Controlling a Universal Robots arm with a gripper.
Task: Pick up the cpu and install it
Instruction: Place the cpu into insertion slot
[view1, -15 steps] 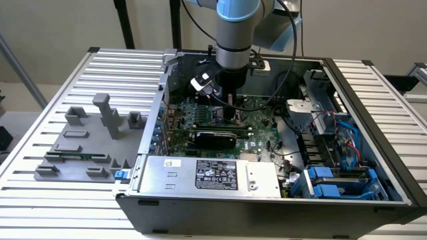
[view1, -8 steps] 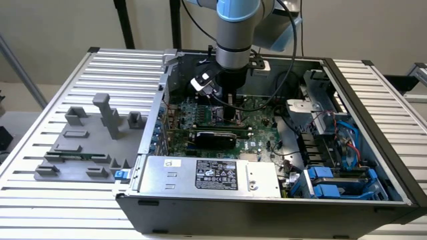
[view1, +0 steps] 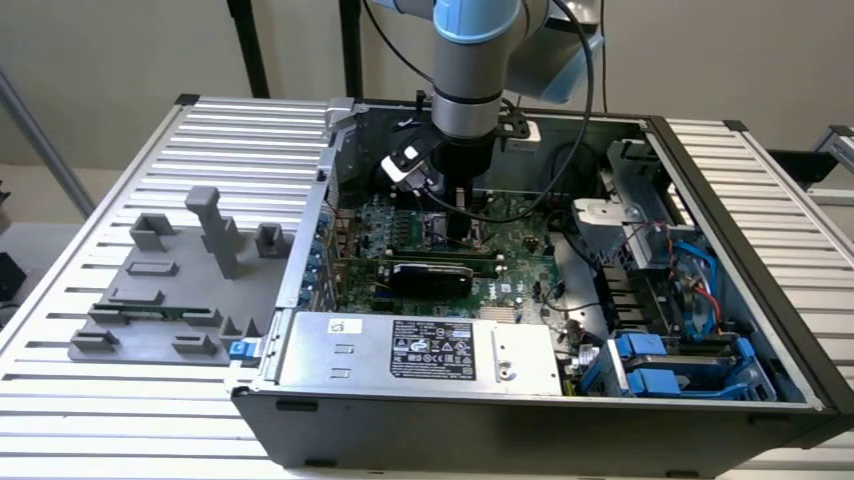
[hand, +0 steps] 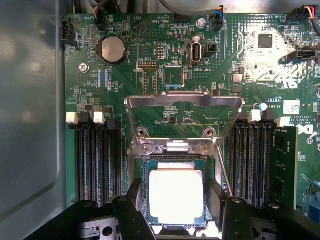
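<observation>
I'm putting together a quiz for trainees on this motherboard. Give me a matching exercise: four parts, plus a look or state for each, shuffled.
Parts:
1 cpu
2 coin cell
3 metal retention frame
4 memory module

Look or state:
a hinged open
b round, silvery
c flat, square, pale metal top
d long, green, standing on edge

Pairs: 1-c; 2-b; 3-a; 4-d

Robot lab: open PC case (view1: 534, 432) on slatted alu bench (view1: 94, 412).
</observation>
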